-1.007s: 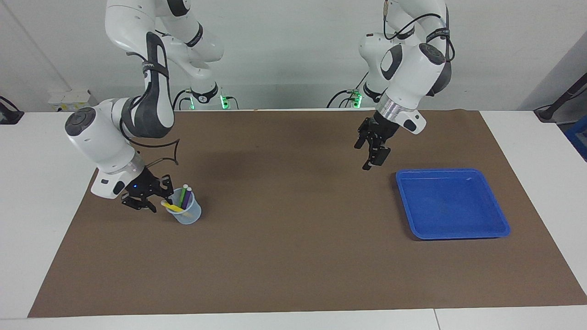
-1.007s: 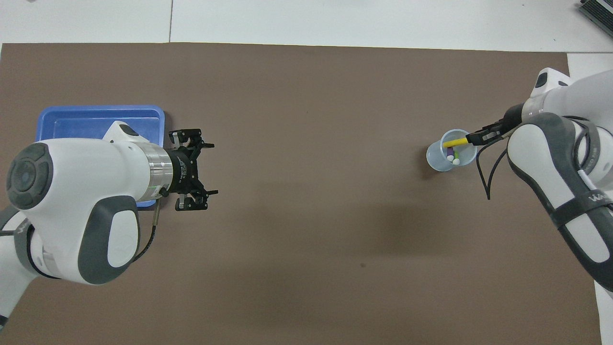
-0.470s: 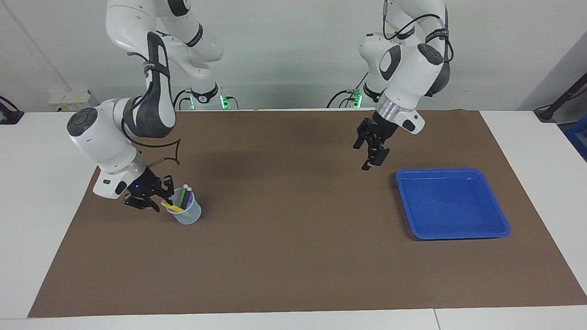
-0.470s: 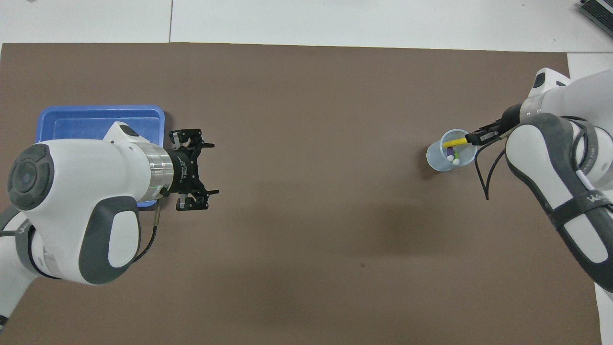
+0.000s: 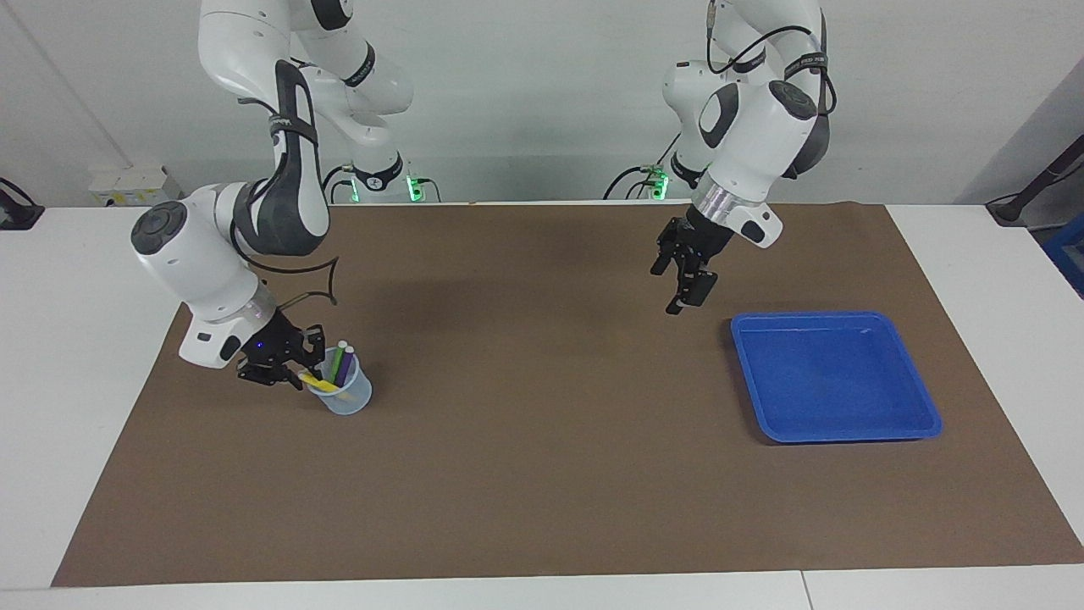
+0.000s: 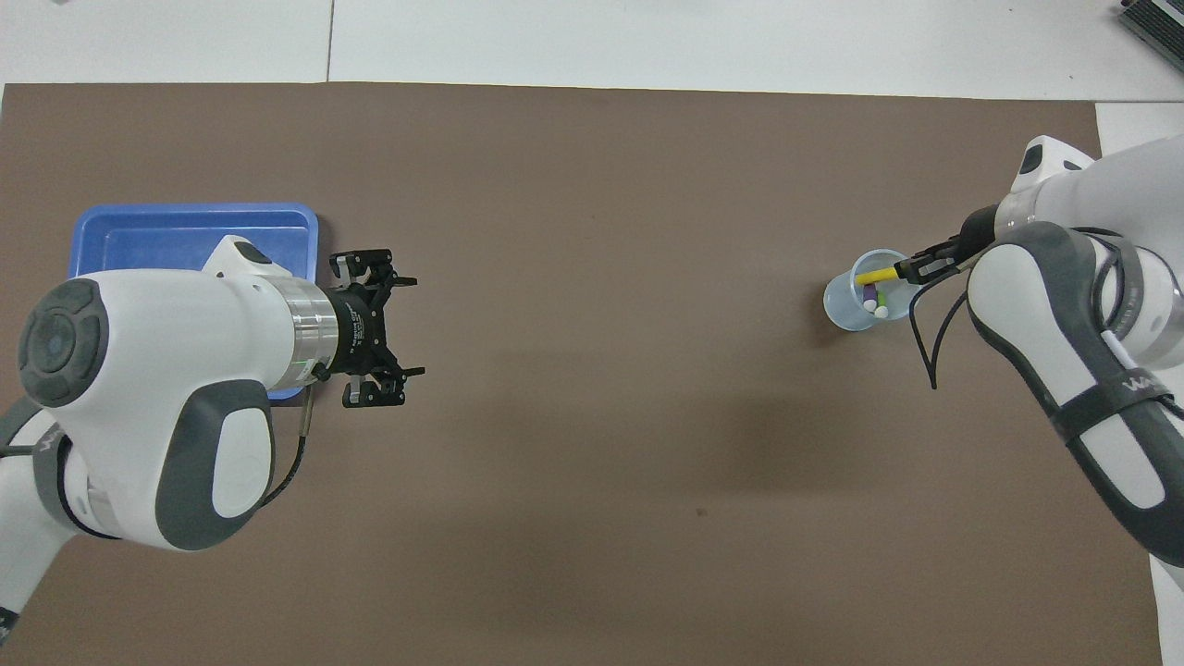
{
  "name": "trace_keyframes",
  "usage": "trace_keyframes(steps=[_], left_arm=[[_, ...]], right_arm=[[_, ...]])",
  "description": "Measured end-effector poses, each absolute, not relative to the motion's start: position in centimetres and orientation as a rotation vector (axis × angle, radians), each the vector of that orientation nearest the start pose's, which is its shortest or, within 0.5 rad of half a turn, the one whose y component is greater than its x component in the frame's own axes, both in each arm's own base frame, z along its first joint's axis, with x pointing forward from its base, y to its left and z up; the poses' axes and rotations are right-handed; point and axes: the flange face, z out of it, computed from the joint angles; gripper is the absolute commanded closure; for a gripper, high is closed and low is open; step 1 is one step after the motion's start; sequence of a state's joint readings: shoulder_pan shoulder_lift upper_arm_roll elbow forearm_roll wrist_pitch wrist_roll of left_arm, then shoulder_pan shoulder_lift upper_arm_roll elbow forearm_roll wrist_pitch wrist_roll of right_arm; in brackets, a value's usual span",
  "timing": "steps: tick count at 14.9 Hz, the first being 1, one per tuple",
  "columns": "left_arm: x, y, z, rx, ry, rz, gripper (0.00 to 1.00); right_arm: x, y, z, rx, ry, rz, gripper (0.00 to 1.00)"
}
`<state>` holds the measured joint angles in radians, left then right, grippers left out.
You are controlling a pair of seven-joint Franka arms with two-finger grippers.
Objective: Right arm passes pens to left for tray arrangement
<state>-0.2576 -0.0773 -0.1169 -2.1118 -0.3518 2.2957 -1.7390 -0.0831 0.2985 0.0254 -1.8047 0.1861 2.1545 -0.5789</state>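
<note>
A small translucent cup (image 5: 349, 396) holds the pens: a yellow pen (image 5: 320, 384) leaning over the rim, and a green pen (image 5: 338, 361) and a purple pen (image 5: 347, 364) standing upright. My right gripper (image 5: 286, 371) is low beside the cup, at the yellow pen's (image 6: 874, 276) outer end. From overhead, the right gripper (image 6: 911, 270) meets that end at the cup's (image 6: 853, 305) rim. The blue tray (image 5: 847, 437) lies empty toward the left arm's end. My left gripper (image 5: 683, 292) hangs open over the mat beside the tray (image 6: 185, 231).
A brown mat (image 5: 542, 474) covers most of the white table. The right arm's black cable (image 6: 930, 342) loops just beside the cup. Nothing else stands on the mat between the cup and the tray.
The right arm's wrist has barely moved, its gripper staying at the yellow pen's end. The pens and the left arm have barely moved.
</note>
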Motion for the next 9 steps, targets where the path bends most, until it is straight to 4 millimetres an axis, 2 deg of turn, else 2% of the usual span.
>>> trace_keyframes(steps=[2,6,9], left_arm=[[51.0,-21.0,47.7,-2.483,-2.466,0.211,0.00],[51.0,-21.0,47.7,-2.483,-2.467,0.210,0.00],[51.0,-21.0,47.7,-2.483,-2.468,0.209,0.00]], right_arm=[[63.7,-3.0,38.4,-2.930,-0.626,-0.147,0.75],[63.7,-3.1,38.9,-2.929,-0.622,-0.159,1.00],[63.5,-3.0,39.4,-2.926,-0.621,-0.160,1.00]])
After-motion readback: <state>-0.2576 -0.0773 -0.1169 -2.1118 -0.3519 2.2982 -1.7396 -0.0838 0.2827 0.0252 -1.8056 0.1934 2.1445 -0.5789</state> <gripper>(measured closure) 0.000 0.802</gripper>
